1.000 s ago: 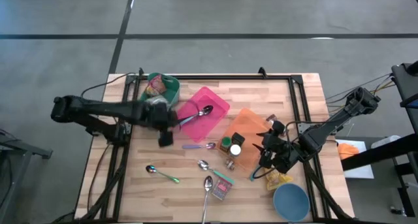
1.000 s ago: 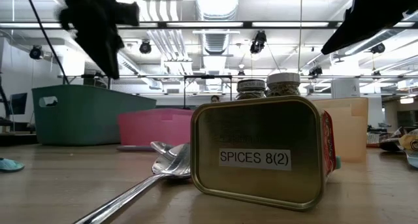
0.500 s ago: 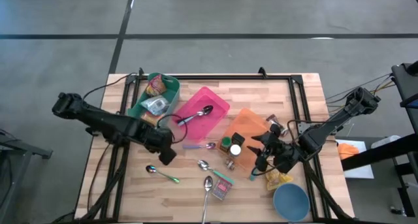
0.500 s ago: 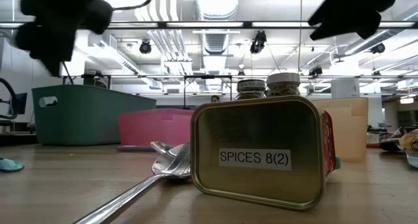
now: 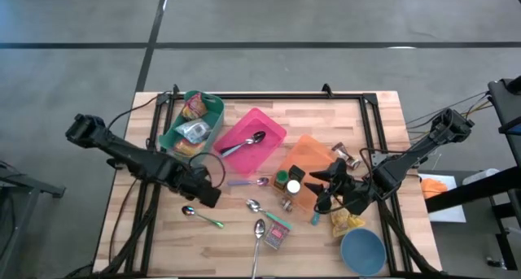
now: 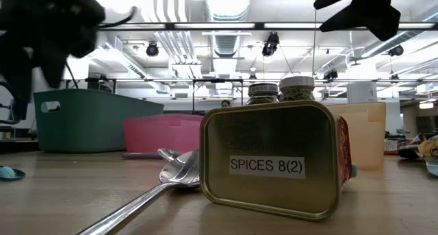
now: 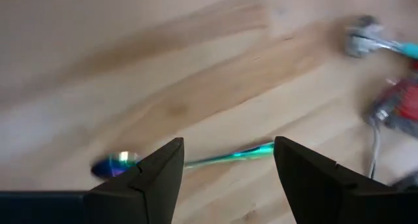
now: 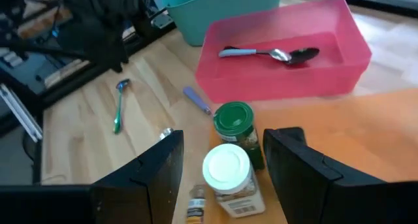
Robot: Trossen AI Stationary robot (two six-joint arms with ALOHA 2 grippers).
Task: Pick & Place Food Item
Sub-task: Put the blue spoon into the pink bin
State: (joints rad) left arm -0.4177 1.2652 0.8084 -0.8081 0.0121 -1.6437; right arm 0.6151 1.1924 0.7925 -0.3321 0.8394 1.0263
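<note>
Left gripper [image 5: 205,195] hangs open over teal spoon [image 5: 203,216]

The spoon lies just near of the empty jaws, its long axis crosswise; the right gripper [image 5: 326,191], open and empty over the jars [image 5: 287,182], is well apart.

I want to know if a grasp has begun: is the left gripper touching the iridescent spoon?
Apart. In the left wrist view the open left gripper hovers, bare wood showing between its fingers and the iridescent spoon on the table below.
</note>
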